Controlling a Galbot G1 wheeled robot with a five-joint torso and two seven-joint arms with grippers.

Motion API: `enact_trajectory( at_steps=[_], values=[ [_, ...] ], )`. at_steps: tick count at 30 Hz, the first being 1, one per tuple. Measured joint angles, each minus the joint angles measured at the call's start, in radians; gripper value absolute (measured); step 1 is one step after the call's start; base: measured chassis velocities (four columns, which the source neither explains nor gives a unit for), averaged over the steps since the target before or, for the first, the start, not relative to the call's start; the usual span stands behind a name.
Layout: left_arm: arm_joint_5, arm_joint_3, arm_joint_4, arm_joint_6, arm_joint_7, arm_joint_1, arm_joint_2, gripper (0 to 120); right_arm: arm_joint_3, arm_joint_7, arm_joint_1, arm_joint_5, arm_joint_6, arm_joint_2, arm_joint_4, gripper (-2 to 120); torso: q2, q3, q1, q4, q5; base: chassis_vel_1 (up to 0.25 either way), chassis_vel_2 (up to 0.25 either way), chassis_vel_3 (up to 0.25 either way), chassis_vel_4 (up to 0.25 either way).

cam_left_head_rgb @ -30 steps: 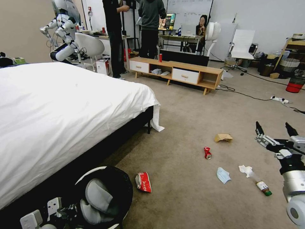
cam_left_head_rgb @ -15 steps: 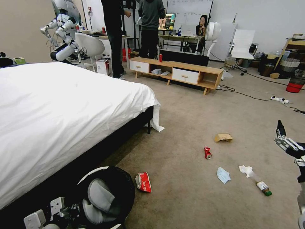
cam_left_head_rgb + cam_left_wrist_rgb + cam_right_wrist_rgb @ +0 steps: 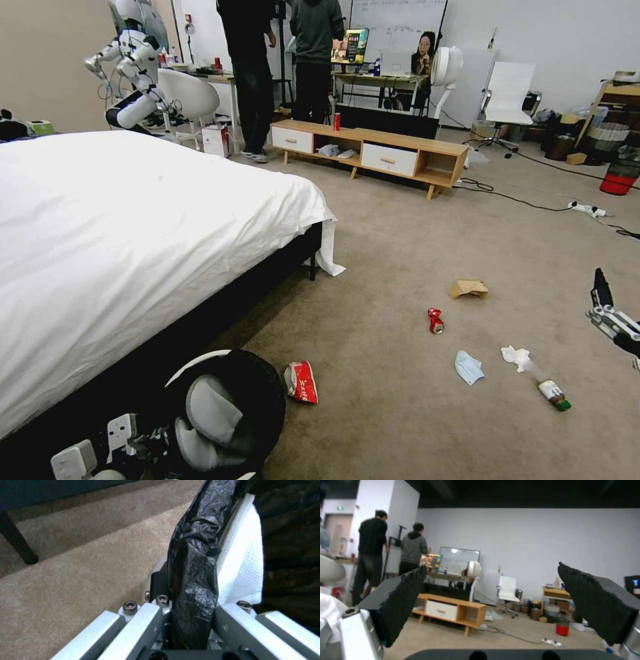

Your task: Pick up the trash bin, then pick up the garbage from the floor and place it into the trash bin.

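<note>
The left gripper (image 3: 190,620) has its fingers (image 3: 143,620) clamped on the rim of the trash bin (image 3: 223,413), black bag liner and white wall pinched between them in the left wrist view; the head view places the bin low beside the bed (image 3: 133,233). The right gripper (image 3: 493,600) holds its fingers (image 3: 403,600) spread wide around nothing. On the carpet lie the red-white wrapper (image 3: 301,381), crushed can (image 3: 435,320), face mask (image 3: 469,367), tissue (image 3: 515,356), green-capped bottle (image 3: 551,392) and paper bag (image 3: 469,289).

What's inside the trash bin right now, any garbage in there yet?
Inside the trash bin, a black bag lining and grey curved parts are visible, with no litter on them. The bottom is hidden. The left tool is clamped on the bagged rim.
</note>
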Motion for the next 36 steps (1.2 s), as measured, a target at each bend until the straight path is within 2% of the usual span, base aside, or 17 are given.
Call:
enact_trajectory(
  at_steps=[15,29,36],
  values=[
    [0.0,-0.001,-0.005,0.0,0.0,0.026,-0.002,1,-0.08,0.022,-0.034,-0.088,0.026,0.012,-0.041,100,0.0,0.0,0.0,0.0001,-0.0001,0.0,0.0,0.0,0.0],
    [-0.077,-0.038,-0.048,0.0,-0.072,0.051,-0.014,1,-0.09,0.015,-0.02,-0.062,0.04,0.004,-0.049,100,0.0,0.0,0.0,-0.0001,-0.0001,0.0,0.0,0.0,0.0],
    [-0.099,-0.05,-0.073,0.0,-0.092,0.079,-0.041,1,-0.096,0.003,-0.002,-0.034,0.049,-0.005,-0.048,100,0.0,0.0,0.0,0.0001,0.0,0.0,0.0,0.0,0.0]
  ],
)
